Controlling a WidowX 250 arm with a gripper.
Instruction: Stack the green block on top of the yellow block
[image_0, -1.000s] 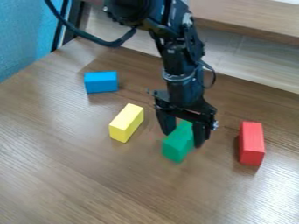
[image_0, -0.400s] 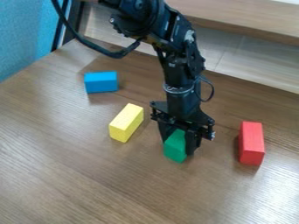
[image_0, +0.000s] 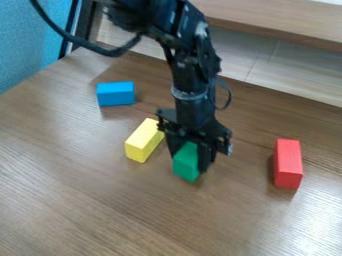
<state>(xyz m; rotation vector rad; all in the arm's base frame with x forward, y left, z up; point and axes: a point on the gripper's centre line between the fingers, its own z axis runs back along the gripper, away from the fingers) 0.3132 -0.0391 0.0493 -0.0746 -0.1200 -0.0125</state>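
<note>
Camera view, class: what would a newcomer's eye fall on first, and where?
Likely the black gripper, near the picture's centre, holding a green block. Next, probably, come a yellow block just left, a blue block at upper left, and a red block at right.

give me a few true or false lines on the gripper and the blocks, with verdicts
1. The gripper has the green block between its jaws. True.
2. The red block is the block farthest to the right in the picture. True.
3. The red block is touching the green block. False: the two are apart, with bare tabletop between them.
4. The blue block is farther from the gripper than the yellow block is. True.
5. The yellow block is stacked on the blue block. False: they lie separately on the tabletop.
</note>
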